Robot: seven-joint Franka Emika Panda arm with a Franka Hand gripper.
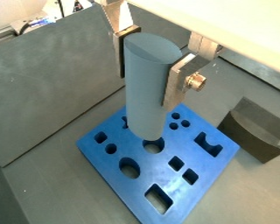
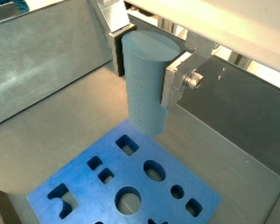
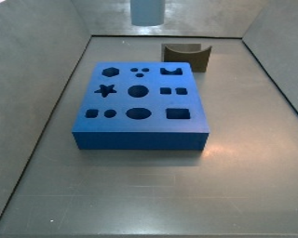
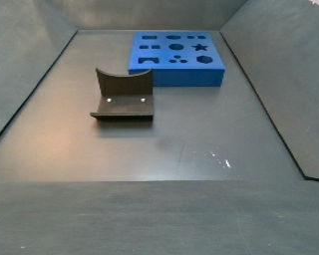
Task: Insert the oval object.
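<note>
My gripper (image 1: 152, 74) is shut on the oval object (image 1: 149, 101), a tall, smooth, pale grey-blue peg held upright by its upper part between the silver fingers (image 1: 180, 80). Both wrist views show this grip (image 2: 146, 70). The peg (image 2: 143, 101) hangs in the air above the blue block with shaped holes (image 1: 166, 171), apart from it. The block's holes (image 2: 129, 199) all look empty. In a side view only the peg's lower end (image 3: 145, 10) shows at the upper edge, above the far side of the block (image 3: 139, 98). The block also shows in the other side view (image 4: 178, 56), where the gripper is out of view.
A dark olive-brown curved piece (image 3: 185, 56) stands on the floor just beyond the block's far right corner; it also shows in a side view (image 4: 123, 96) and a wrist view (image 1: 259, 129). Grey walls (image 2: 43, 70) enclose the floor on the sides.
</note>
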